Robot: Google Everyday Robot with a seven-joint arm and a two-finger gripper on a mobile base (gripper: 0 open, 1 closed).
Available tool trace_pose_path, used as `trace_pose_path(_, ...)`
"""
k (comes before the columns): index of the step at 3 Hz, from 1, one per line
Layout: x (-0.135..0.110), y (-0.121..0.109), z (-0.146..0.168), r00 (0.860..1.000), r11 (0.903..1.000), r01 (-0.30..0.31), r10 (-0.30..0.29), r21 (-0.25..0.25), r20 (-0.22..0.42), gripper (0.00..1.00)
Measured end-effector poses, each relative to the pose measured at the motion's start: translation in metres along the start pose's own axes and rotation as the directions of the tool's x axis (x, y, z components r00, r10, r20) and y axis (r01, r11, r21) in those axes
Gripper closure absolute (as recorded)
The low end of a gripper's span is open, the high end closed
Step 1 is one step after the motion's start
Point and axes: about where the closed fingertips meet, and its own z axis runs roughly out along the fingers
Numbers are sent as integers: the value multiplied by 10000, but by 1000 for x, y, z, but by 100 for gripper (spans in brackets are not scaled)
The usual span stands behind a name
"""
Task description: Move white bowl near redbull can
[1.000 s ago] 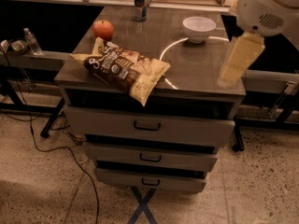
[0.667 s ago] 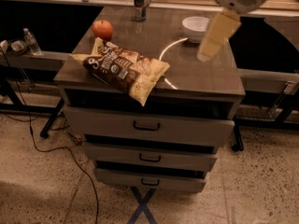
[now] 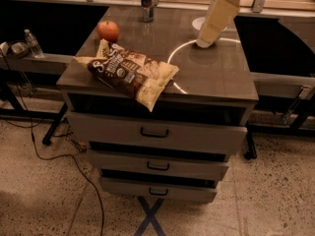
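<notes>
Mostly hidden behind the arm, the white bowl (image 3: 197,22) sits at the back right of the desk (image 3: 216,77), apart from the redbull can (image 3: 146,3) at its back edge. The gripper (image 3: 204,41) hangs high just beside the bowl; how wide it stands, or whether it holds anything, I cannot tell.

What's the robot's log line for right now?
gripper: high, at white bowl | white bowl: partly hidden, apart from redbull can | redbull can: upright, back edge

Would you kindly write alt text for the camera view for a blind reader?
The gripper hangs over the white bowl, partly hiding it, back right on the cabinet top. The redbull can stands at the back edge; an apple and chip bag sit left.
</notes>
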Motion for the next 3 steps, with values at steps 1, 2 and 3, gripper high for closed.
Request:
trace_pose_path(1, -6, -4, 6, 9999, 10000, -45, 45, 8, 94, 0)
trace_pose_path(2, -33, -40, 57, 9972, 9958, -723, 712, 570, 212, 0)
trace_pose_path(3, -58, -68, 103, 9891, 9845, -1460, 1435, 976, 325, 0)
